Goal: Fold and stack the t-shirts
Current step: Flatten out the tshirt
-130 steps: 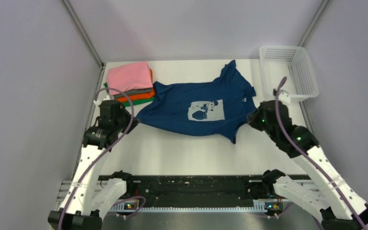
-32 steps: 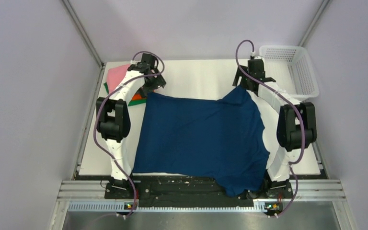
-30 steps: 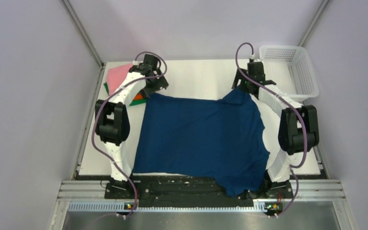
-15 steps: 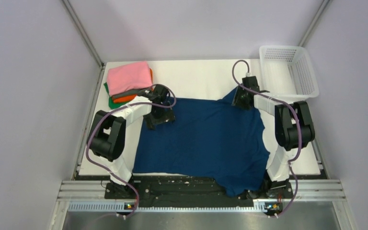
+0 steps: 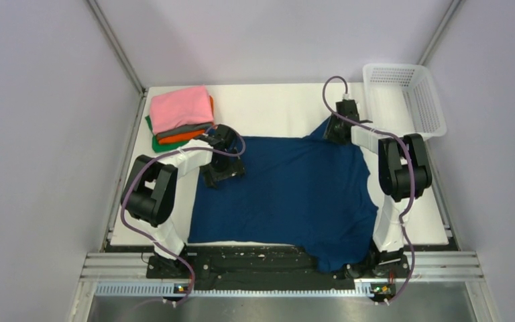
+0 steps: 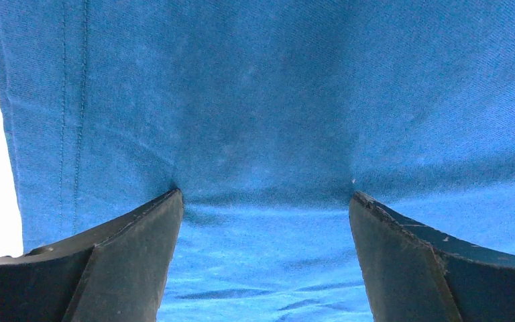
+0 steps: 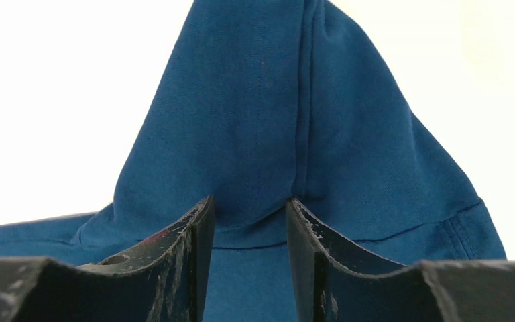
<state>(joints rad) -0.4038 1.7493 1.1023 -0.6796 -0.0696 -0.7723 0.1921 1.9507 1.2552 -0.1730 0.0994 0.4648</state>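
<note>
The navy t-shirt (image 5: 288, 194) lies spread print-side down across the table, its near sleeve hanging over the front edge. My left gripper (image 5: 222, 166) rests on its far left corner, and in the left wrist view this gripper (image 6: 265, 198) is open wide, both tips pressing into the flat cloth (image 6: 261, 100). My right gripper (image 5: 338, 131) sits on the far right sleeve. In the right wrist view its jaws (image 7: 250, 201) stand narrow, with a raised fold of the sleeve (image 7: 288, 121) lying between them. The folded t-shirts (image 5: 181, 107) are stacked at the far left, pink on top.
A white mesh basket (image 5: 404, 99) stands at the far right corner, just beyond the right arm. Bare white table (image 5: 275, 107) shows behind the shirt. Grey walls close in both sides.
Both grippers came down with the shirt. The left one let go of the shirt's corner. The right one's jaws opened partly on the sleeve.
</note>
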